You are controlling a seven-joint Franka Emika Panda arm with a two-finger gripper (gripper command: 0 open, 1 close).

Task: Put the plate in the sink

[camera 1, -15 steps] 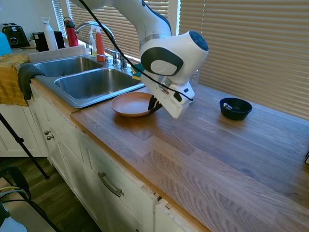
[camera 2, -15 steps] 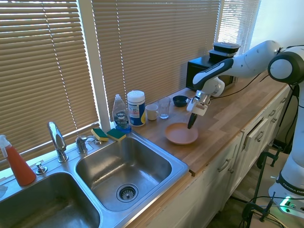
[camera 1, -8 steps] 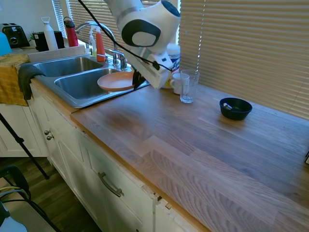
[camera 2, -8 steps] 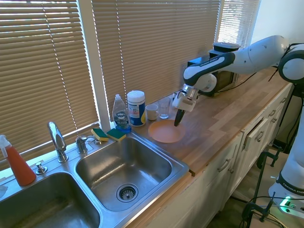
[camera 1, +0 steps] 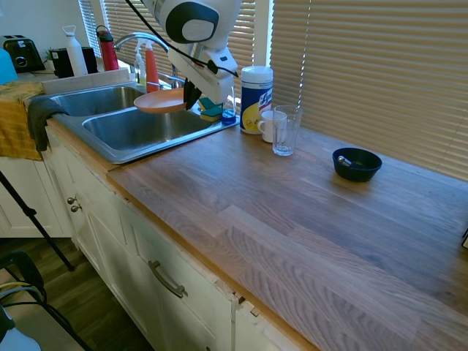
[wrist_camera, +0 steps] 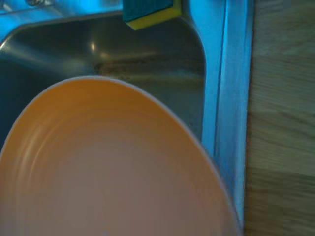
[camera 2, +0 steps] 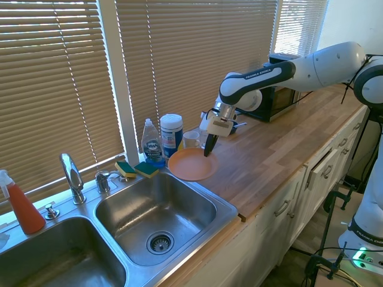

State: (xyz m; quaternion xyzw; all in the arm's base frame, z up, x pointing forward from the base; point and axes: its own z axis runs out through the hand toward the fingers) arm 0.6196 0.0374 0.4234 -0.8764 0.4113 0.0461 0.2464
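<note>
Plate (camera 2: 191, 164) is airborne over the near sink (camera 2: 157, 206) basin's counter-side corner, gripper (camera 2: 207, 150) clamped on its rim. Lift and carry look done; you've got lowering and release left. Clearance height's hard to judge.

Bright daylight through blinds (camera 2: 54, 78); wrist view blurred.

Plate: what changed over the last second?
The gripper, shut on the plate, lifted it off the counter and carried it toward the sink; it now hangs over the near basin's edge, not yet lowered. The grip was not let go. The dark bowl, glass, cup, wipes canister, sponges and soap bottle stayed put.
</note>
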